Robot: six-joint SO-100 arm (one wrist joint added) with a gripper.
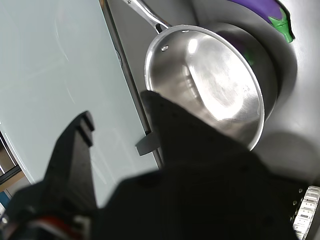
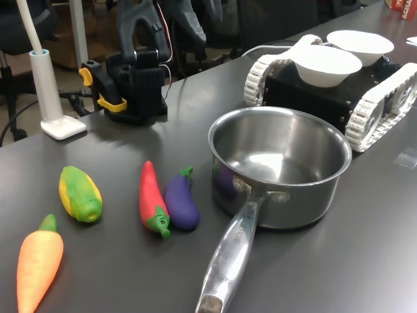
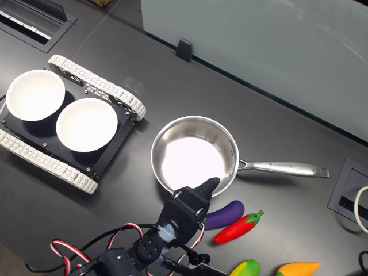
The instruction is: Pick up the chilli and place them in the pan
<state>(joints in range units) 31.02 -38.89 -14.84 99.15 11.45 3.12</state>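
A black robot tool (image 3: 202,192) hangs above the near rim of a shiny steel pan (image 3: 172,138) on a dark table (image 3: 276,129), seen from above in the second exterior view. In the wrist view the tool's (image 1: 117,122) two dark jaws stand spread apart with nothing between them, so it is open and empty. Just beside the tool, toward the second exterior view's right, lies a purple eggplant (image 3: 224,213), partly hidden behind the arm. Touching or nearly touching the eggplant on its far side from the tool lies the red chilli (image 3: 237,227), with its green stem cap pointing toward the second exterior view's right. The chilli rests on the table, outside the pan and just beyond its rim. In the first exterior view the chilli (image 2: 150,194) and eggplant (image 2: 181,201) lie side by side to the left of the pan (image 2: 287,195). Farther from the tool, at the lower edge of the second exterior view, lie a yellow and green corn cob (image 3: 245,268) and an orange carrot (image 3: 296,268). The pan's long handle (image 3: 282,168) points to the second exterior view's right. Past the pan, well apart from the tool, a black tracked vehicle (image 3: 103,158) carries two white bowls (image 3: 86,124).
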